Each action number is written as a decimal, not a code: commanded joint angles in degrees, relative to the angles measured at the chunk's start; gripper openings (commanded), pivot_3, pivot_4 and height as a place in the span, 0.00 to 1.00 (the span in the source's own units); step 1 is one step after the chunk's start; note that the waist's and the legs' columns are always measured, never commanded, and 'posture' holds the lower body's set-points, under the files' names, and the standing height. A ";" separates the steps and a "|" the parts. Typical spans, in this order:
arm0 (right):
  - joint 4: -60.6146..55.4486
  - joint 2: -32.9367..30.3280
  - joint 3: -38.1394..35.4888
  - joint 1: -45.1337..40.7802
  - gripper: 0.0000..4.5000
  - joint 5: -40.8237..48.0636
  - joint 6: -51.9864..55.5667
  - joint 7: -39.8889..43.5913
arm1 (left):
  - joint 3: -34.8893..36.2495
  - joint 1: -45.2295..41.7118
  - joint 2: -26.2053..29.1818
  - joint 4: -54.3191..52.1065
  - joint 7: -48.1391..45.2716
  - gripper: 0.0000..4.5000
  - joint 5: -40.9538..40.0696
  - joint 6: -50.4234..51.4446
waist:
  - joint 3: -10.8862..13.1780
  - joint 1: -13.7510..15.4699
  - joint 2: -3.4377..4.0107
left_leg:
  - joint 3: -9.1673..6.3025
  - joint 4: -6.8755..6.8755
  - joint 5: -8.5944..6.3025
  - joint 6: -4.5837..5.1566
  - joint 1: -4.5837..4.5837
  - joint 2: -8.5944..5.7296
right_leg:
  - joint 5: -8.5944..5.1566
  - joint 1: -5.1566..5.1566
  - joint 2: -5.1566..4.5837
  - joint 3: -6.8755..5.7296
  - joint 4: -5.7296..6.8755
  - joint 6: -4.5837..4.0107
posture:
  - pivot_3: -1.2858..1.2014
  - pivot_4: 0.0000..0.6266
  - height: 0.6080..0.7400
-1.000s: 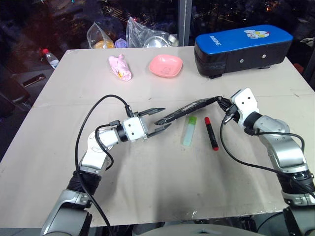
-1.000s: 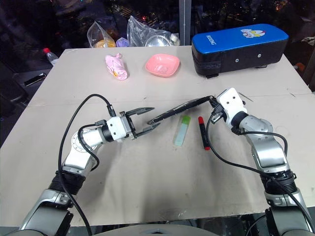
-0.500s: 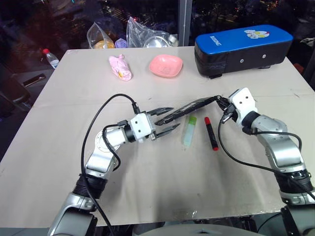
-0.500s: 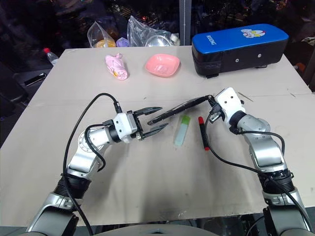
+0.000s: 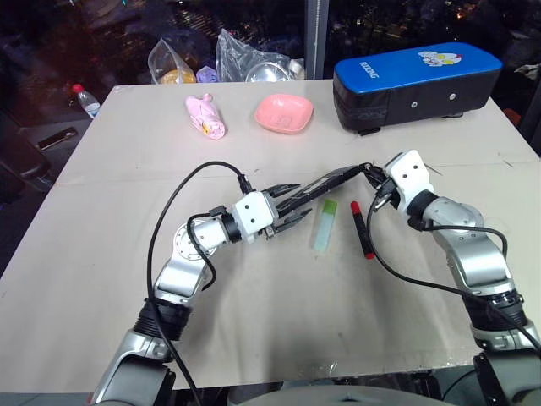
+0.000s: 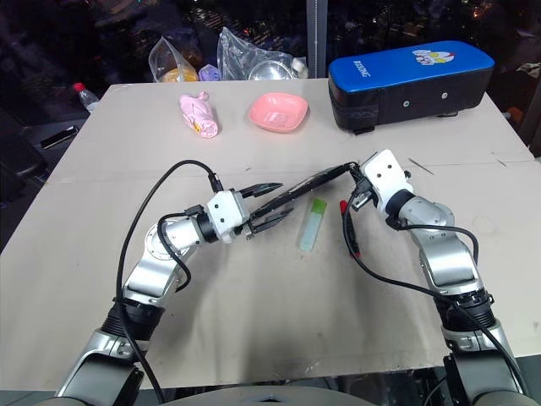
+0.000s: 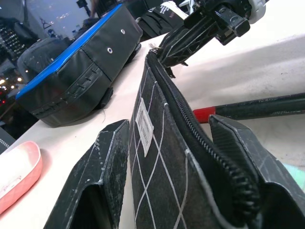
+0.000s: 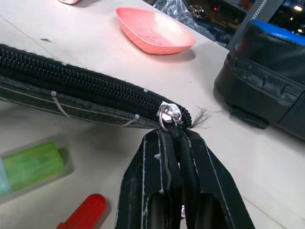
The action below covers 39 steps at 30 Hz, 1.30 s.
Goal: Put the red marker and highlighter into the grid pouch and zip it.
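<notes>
1. The grid pouch is held off the counter between the two grippers; its zipper looks closed along the top edge, and whether anything is inside cannot be told.
2. The pink dish at the far side of the counter looks empty. The clear bags behind it hold a metal bowl and something orange, hard to make out.
3. The blue-topped case is shut.
4. The right gripper is clamped on the pouch's end; the zipper's pull ring is visible just above the fingertips.
5. The left gripper has its fingers narrowly apart, one on each side of the pouch's other end; contact cannot be confirmed.
6. The pouch is black with white grid lines and a small white label.
7. The highlighter and red marker lie side by side on the counter under the pouch, outside it.
</notes>
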 commanded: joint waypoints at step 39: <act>-11.79 7.60 -10.52 -3.50 0.48 11.03 30.98 -7.80 | 0.62 2.15 -5.30 -1.80 8.77 0.00 1.70 1.37 | 0.00 0.01 0.00 | 0.01 -0.03 0.00 0.00 -0.01 0.09 | 0.03 -0.01 0.06 0.00 -0.04 -0.04 | 0.52 0.24 1.00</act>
